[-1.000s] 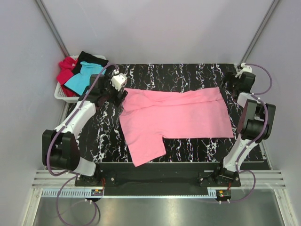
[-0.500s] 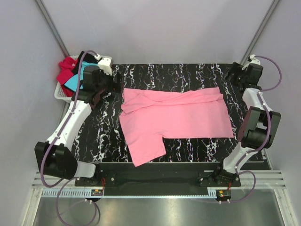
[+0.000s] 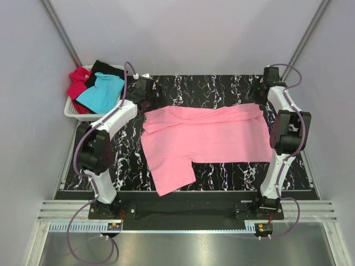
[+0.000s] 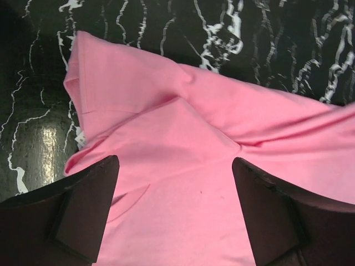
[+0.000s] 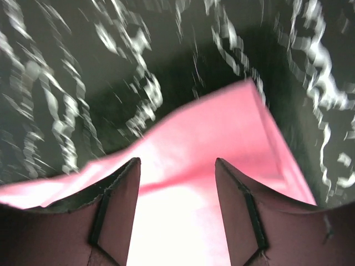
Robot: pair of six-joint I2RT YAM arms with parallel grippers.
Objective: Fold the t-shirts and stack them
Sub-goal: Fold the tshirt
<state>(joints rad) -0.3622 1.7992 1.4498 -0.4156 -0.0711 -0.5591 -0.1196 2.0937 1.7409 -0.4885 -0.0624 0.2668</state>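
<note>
The pink t-shirt (image 3: 205, 138) is spread flat across the middle of the table (image 3: 222, 83), with one sleeve reaching toward 7 o'clock, near the table's front edge. A creased fold is seen along its far hem in the left wrist view.

A bare strip of table is left beyond the shirt at 12 o'clock. A strip is left at 9 o'clock, and another along the near edge at 6 o'clock. At 3 o'clock the cloth's edge lies close to the right arm's links, so little room is left there.

The left gripper (image 4: 175, 166) is held over the shirt's 10 o'clock corner. Its fingers (image 4: 83, 213) are spread wide and nothing is held between them. The right gripper (image 5: 177, 166) is held above the 2 o'clock corner, likewise parted and empty. Neither gripper touches the cloth.

Off the table's corner at 10 o'clock a white basket (image 3: 71, 112) is set. The turquoise t-shirt (image 3: 101, 93), the red t-shirt (image 3: 77, 84) and the black t-shirt (image 3: 109, 69) are heaped in it and spill over its rim. The left arm's forearm passes just beside the basket.
</note>
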